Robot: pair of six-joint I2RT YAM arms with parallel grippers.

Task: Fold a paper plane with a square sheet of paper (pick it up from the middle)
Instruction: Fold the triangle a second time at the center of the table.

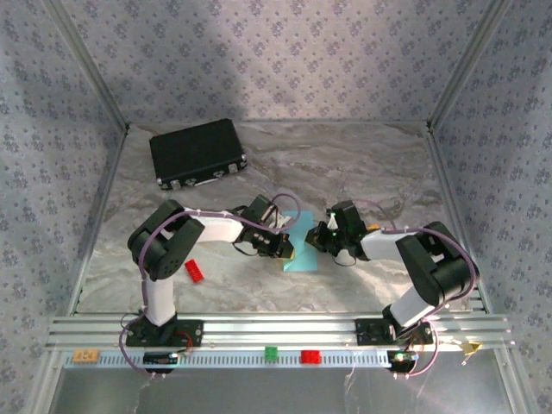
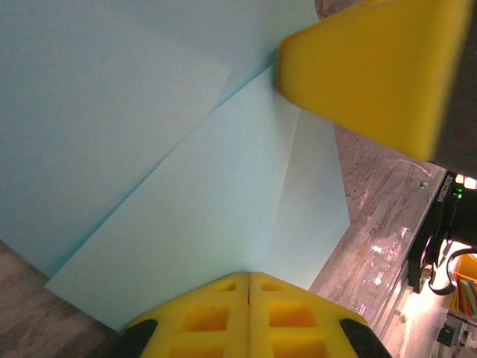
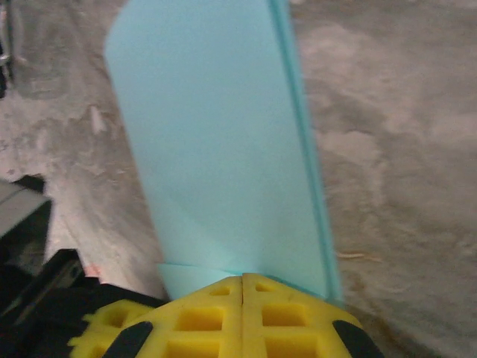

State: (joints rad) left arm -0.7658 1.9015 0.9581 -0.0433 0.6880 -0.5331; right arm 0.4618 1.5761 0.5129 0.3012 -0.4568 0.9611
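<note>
Paper (image 2: 186, 209), folded, lies between closed left claw (image 2: 248, 277) and closed right claw (image 3: 243, 280).

On the table and rail, counted
2 arms (image 1: 207, 228) (image 1: 388, 244), 2 grippers: left gripper (image 1: 289, 252), right gripper (image 1: 321, 241). 1 folded light-blue paper (image 1: 304, 262), 1 black case (image 1: 198, 153), 2 red bricks (image 1: 195, 270) (image 1: 310, 356), 1 green brick (image 1: 271, 352), 2 orange bricks (image 1: 84, 354).

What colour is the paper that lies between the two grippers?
The paper is light blue, plain and without pattern; the left wrist view shows it best.
</note>
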